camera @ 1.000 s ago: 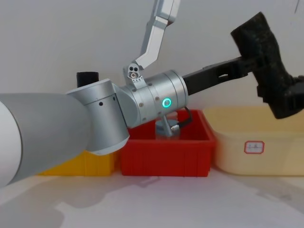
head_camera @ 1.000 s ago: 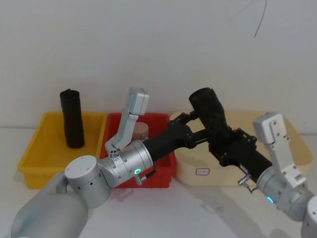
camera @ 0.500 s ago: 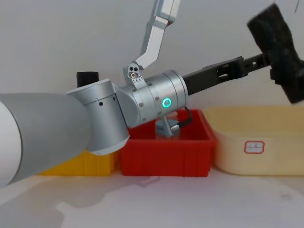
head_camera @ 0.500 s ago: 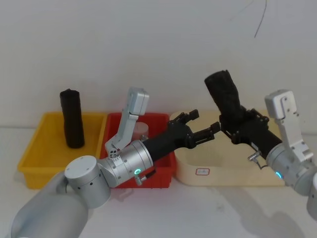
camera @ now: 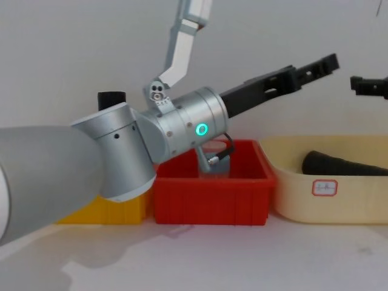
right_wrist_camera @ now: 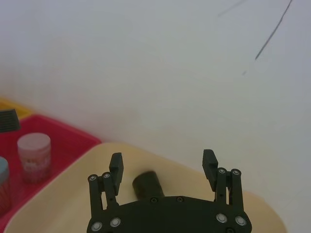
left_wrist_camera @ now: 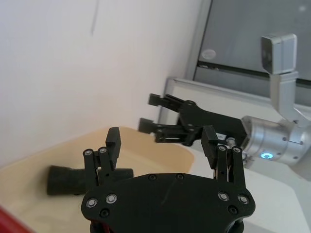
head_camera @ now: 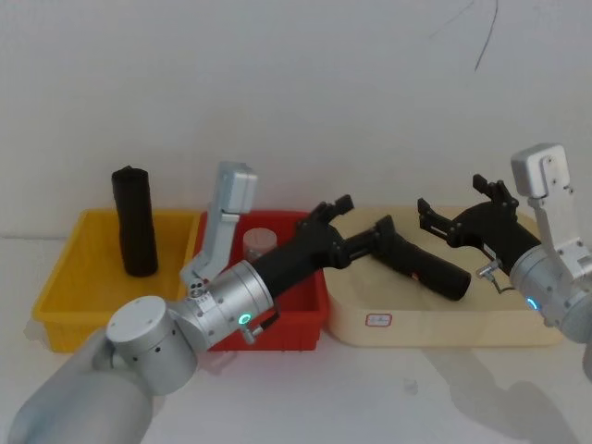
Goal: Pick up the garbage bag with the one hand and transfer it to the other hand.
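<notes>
Yellow bin (head_camera: 65, 277): farthest left on the table, holding a black roll (head_camera: 135, 222) that stands upright; in the chest view the left arm's silver wrist (camera: 182, 130) covers most of this bin.
Red bin (camera: 209, 203): just beside the yellow bin, with a pale jar (head_camera: 259, 242) inside; the left arm crosses above it and partly hides the jar.
Left gripper (head_camera: 356, 222): raised over the seam between the red bin and the cream bin, pointing right; fingers spread apart with nothing between them.
Cream bin (camera: 291, 200): right of the red bin, with a small white label on its front wall.
Garbage bag (head_camera: 425, 268): lying on its side inside the cream bin, slanted, held by neither gripper. In the head view its upper left end merges with the left gripper's lower finger, though the chest view shows it low in the bin, well below that gripper.
Right gripper (head_camera: 453, 194): in the air above the right part of the cream bin, facing the left gripper and apart from it; fingers wide, empty.
</notes>
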Controlling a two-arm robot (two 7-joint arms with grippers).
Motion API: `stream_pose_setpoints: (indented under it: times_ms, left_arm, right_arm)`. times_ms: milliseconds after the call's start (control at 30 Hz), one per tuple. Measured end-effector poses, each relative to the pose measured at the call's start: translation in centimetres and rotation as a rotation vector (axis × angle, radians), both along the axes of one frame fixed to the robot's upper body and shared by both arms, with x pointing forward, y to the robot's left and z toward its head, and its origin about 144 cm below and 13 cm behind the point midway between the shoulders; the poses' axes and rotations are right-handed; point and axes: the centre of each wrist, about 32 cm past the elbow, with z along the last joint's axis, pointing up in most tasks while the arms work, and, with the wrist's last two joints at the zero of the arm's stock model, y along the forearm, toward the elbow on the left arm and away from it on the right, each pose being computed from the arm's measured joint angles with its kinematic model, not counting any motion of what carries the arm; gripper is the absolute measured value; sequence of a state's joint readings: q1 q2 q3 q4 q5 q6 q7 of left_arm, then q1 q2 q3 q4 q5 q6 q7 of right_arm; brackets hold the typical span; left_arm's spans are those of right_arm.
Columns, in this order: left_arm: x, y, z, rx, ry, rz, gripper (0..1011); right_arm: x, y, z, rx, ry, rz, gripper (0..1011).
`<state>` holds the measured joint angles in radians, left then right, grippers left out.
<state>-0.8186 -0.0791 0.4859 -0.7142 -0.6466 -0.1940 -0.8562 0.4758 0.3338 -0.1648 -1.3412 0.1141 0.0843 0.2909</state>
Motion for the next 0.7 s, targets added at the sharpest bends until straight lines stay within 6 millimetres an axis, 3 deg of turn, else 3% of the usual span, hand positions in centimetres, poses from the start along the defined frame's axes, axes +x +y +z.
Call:
stream_pose_setpoints:
  times_ms: [700]
  left_arm:
    - [-1.8,5.1,-0.3,-0.105,-0.057,0.278,1000]
  right_arm:
    - [-1.4,2.7,0.2,0.029,-0.008,0.148,1001]
